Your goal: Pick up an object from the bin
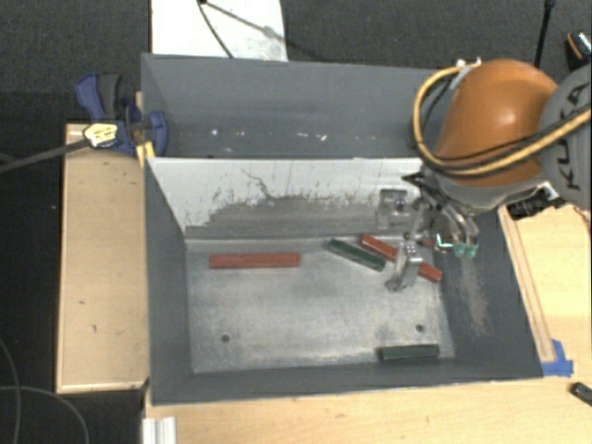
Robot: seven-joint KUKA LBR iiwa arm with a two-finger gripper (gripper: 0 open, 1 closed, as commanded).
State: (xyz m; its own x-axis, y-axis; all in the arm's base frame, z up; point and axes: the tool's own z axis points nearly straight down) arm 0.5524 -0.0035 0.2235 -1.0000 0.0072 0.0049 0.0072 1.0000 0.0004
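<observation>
My gripper [403, 268] hangs low at the right side of the bin, under the orange dome. Its metal fingers [407, 265] come down right beside a short red bar [376, 245] and a dark green bar [356, 252] that lie side by side near the back right of the floor. Another bit of red [428, 272] shows just right of the fingers, perhaps the far end of the same red bar. I see nothing held between the fingers.
A long red bar [254, 261] lies flat at the left of the floor near the back wall. A dark green block [407, 351] rests at the front right corner. The arm and its cables cover the bin's right rear.
</observation>
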